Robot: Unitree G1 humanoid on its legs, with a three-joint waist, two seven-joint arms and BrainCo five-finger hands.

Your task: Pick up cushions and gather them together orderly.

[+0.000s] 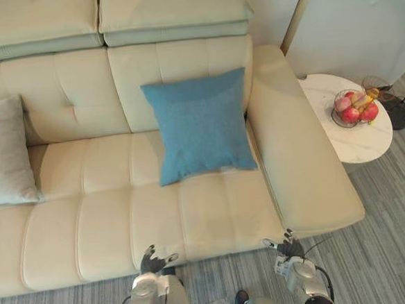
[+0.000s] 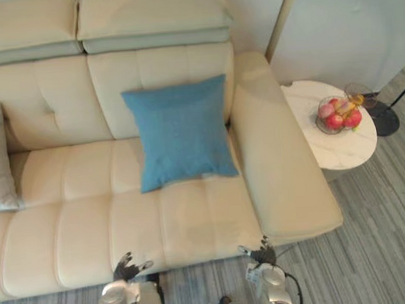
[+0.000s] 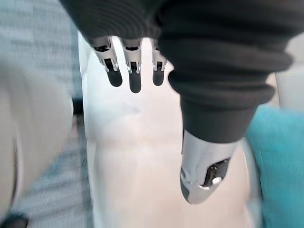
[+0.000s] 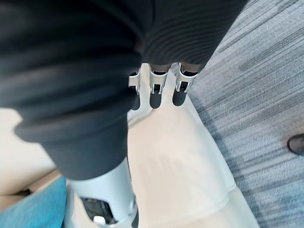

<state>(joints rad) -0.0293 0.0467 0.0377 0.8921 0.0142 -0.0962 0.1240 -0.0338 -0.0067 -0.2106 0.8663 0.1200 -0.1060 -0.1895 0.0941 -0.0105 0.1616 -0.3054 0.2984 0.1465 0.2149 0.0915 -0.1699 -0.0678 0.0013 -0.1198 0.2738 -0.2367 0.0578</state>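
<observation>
Blue cushion upright on the seat of the cream sofa, leaning on the backrest, just beside the right armrest. Grey cushion at the sofa's left end, also propped against the backrest, well apart from the blue one. Left hand low before the sofa's front edge, fingers straight and relaxed, holding nothing. Right hand near the front corner of the armrest, likewise spread and empty, above the striped grey floor. Beyond the right armrest, a round white table carrying a wire bowl of fruit.
</observation>
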